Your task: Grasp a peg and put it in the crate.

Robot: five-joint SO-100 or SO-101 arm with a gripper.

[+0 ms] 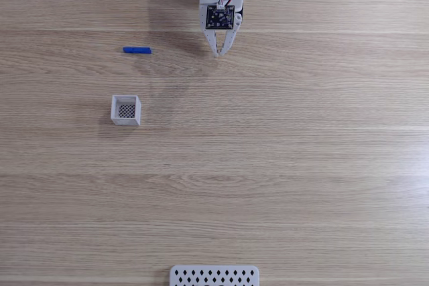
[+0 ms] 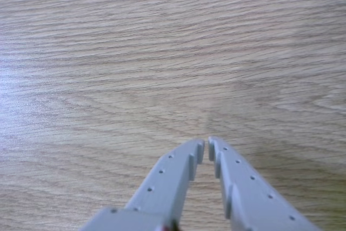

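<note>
Perforated panel (image 1: 214, 276) far from crate (image 1: 126, 110), peg (image 1: 137, 50)

**Where things lie on the bench**

In the fixed view, the arm enters from the top edge, right of centre, and its hand (image 1: 217, 52) points down the picture over the bench (image 1: 301, 165). The peg (image 1: 137, 50) lies flat on the bench, well to the left of the hand's tips and level with them. The crate (image 1: 126, 110) stands below the peg, apart from it. A perforated panel (image 1: 214, 276) sits at the bottom edge, far from the rest. In the other view, the hand (image 2: 206, 149) rises from the bottom edge over the bench (image 2: 162, 52).
</note>
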